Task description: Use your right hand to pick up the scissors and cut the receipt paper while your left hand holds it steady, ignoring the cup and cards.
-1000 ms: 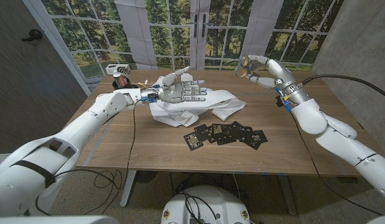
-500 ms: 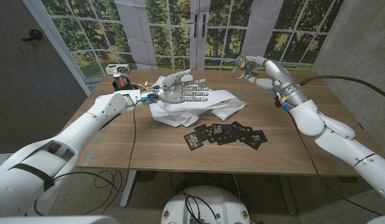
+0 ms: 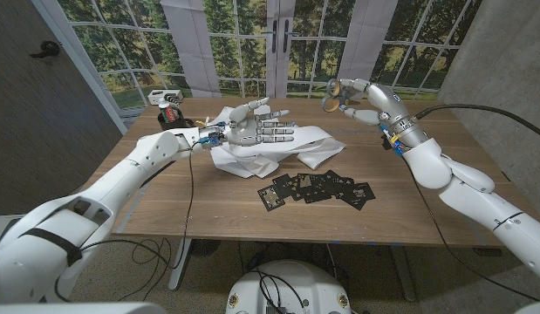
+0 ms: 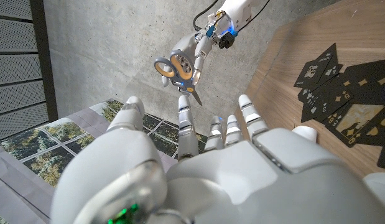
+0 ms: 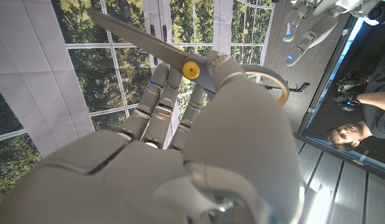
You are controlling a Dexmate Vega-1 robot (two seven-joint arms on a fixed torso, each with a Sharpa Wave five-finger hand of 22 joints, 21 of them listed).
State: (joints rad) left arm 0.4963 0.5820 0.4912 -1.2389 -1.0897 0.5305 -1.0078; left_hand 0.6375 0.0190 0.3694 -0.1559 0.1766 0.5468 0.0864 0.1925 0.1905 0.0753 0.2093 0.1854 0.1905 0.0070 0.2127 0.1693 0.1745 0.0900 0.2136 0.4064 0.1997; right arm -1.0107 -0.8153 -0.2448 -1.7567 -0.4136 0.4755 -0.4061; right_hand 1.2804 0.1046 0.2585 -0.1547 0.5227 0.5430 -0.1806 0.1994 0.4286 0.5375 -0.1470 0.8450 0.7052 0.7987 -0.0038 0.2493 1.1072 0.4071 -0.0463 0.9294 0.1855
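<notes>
The scissors, with yellow-lined handles, are gripped in the right hand, raised above the table's far right part. The white receipt paper lies crumpled at the far centre, under the left hand, whose fingers are spread over it. Black cards lie scattered just nearer.

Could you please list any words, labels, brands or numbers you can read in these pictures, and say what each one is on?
No text can be read in any view.
Black cards: gold suit marks and patterns, no legible numbers or letters.
Receipt paper: looks blank white; any print is too faint to tell.
Scissors in the right robot hand: no visible brand.
Red-and-black object at the table's far left corner: markings too small to read.
</notes>
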